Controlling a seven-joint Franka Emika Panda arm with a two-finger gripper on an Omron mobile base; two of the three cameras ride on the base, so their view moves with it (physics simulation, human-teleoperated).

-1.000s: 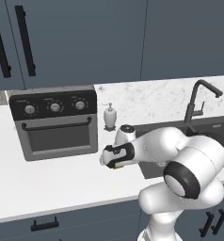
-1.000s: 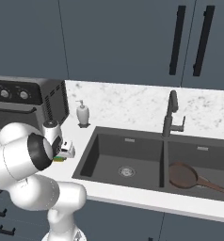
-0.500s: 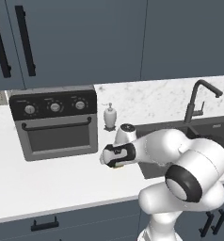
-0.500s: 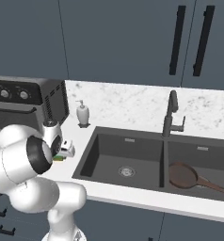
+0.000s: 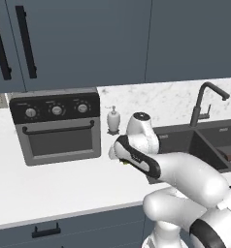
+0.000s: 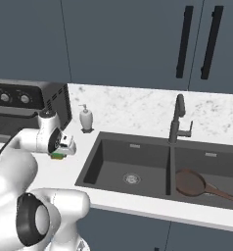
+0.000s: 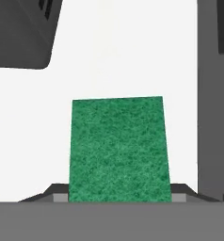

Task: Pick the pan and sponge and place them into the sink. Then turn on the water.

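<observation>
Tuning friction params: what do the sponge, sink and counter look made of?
Sponge: green, grainy scouring-pad top, with a yellow layer under it in the right base view, likely foam.
Sink: matte dark grey, no glints, looks like composite or stone.
Counter: plain white, smooth.

We noted the sponge [image 7: 118, 150] as mottled green on top, with a yellow edge showing beneath in the right base view [image 6: 57, 156]. The pan [image 6: 190, 183] read dark reddish-brown, its handle the same. The sink [image 6: 133, 162] was dark grey, with a metallic drain ring. We recorded the counter [image 5: 54, 186] as plain white and the backsplash [image 6: 133, 110] as white marbled with grey flecks. The oven [image 5: 59, 127] was grey with a black panel, and the cabinets [image 5: 88, 38] slate blue with black handles.
</observation>
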